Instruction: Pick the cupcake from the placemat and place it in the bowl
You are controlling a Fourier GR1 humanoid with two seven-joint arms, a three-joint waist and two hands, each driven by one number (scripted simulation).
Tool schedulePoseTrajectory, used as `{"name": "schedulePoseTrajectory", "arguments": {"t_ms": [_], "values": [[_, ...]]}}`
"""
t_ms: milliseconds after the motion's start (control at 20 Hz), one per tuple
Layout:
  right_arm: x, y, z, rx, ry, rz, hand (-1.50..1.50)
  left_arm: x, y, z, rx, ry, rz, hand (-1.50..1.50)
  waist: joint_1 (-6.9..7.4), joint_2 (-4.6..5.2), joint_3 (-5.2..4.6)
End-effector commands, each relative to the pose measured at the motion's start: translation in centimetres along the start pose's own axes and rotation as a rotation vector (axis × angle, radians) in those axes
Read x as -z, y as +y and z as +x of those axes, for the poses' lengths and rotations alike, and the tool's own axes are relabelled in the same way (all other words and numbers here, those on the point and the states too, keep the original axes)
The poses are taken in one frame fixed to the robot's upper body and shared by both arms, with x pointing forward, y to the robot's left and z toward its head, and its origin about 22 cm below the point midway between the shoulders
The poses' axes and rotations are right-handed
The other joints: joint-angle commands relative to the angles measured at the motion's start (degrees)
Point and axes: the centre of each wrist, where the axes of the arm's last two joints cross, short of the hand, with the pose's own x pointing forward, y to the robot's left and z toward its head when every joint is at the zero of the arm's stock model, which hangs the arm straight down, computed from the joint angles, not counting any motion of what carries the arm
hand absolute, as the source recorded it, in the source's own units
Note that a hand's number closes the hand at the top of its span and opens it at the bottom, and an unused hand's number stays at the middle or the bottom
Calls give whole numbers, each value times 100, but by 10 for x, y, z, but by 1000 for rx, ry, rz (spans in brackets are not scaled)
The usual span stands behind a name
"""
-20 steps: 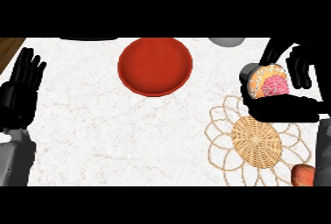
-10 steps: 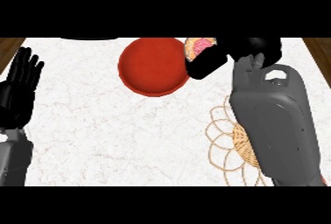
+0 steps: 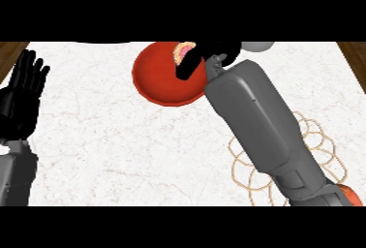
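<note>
Right hand (image 3: 211, 51) is curled round the cupcake (image 3: 185, 50), right over the red bowl (image 3: 160, 82), top center. Left hand (image 3: 22, 97) rests spread at the left edge. White marbled counter (image 3: 129, 145), wooden edges (image 3: 8, 48), woven placemat (image 3: 322, 145) lower right.

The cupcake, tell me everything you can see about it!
Only a small piece of the cupcake shows: a pink top with a pale tan edge beside it. The rest hides behind the black right hand, whose fingers curl around it. It looks tilted, and it sits over the upper right part of the red bowl. Whether it touches the bowl cannot be told.
</note>
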Motion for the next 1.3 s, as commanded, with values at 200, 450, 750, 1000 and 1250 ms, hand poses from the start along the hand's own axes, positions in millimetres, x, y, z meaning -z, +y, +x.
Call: {"name": "schedulePoseTrajectory", "arguments": {"t_ms": [200,450,750,1000,1250], "values": [[39,53,-27,-67,167,-20,150,5,-16,7,9,-13,-24,0,92,39,0],[46,56,-31,110,260,-28,-150,-5,-6,7,-27,-10,-43,0,265,46,1],[47,70,-57,359,164,-134,-150,2,-22,0,-5,-3,-56,0,272,81,6],[46,85,-86,422,101,-391,-150,9,-21,13,-22,-19,-24,0,136,67,10],[50,73,-98,512,147,-503,-150,-15,0,-1,-2,10,7,0,-73,-19,5]]}}
